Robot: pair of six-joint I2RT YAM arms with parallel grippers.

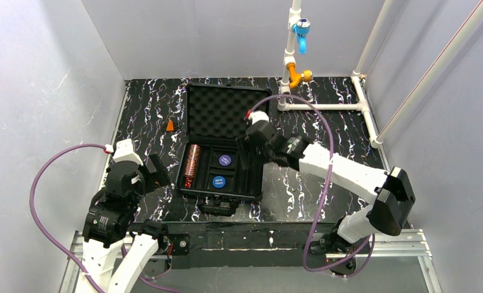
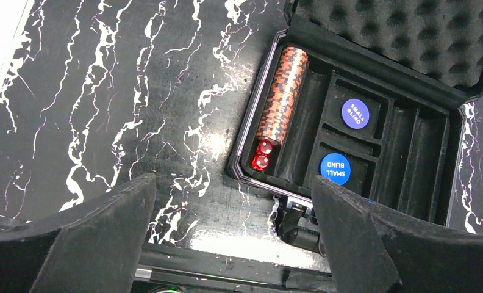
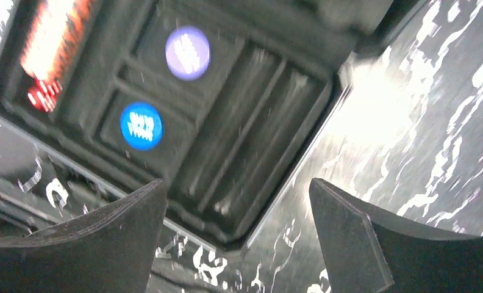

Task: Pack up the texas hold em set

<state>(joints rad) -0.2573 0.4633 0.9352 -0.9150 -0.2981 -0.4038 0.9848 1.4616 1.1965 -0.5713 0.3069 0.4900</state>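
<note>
The black briefcase lies open in the middle of the table, its foam-lined lid (image 1: 227, 110) laid back and its slotted tray (image 1: 246, 183) toward me. A copper-brown chip stack (image 1: 192, 163) (image 2: 282, 94) fills the leftmost slot, with two red dice (image 2: 262, 157) at its near end. Two blue discs (image 2: 355, 114) (image 2: 335, 169) sit in the middle pockets. My right gripper (image 1: 246, 160) (image 3: 236, 238) hovers open and empty over the tray's bare right slots; its view is blurred. My left gripper (image 1: 153, 177) (image 2: 233, 238) stands open and empty over the table, left of the case.
A small orange cone (image 1: 170, 126) stands on the table left of the lid. White pipework (image 1: 324, 107) with a blue valve (image 1: 300, 28) and an orange fitting (image 1: 298, 77) runs along the back right. The case's latch (image 2: 300, 226) juts out at its near edge.
</note>
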